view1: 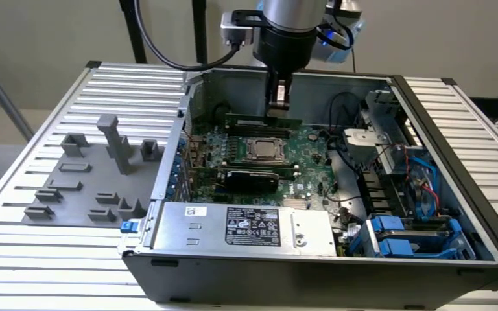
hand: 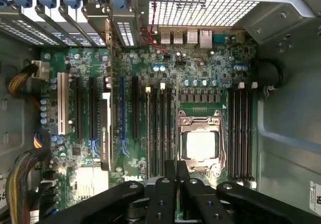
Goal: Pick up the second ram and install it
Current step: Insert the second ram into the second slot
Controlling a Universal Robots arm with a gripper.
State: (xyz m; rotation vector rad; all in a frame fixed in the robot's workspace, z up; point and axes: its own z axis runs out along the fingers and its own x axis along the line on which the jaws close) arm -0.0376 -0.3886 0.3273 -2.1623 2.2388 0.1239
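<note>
On the ribbed table (view1: pixel 41 259), an open case (view1: pixel 318 275); end effector (view1: pixel 277 110) pinches the second ram (view1: pixel 247 120).

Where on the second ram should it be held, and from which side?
Grip the middle of the top edge, coming from above and pinching its two flat faces. The second ram is a thin stick standing on its long edge, as the gripper holds it.
</note>
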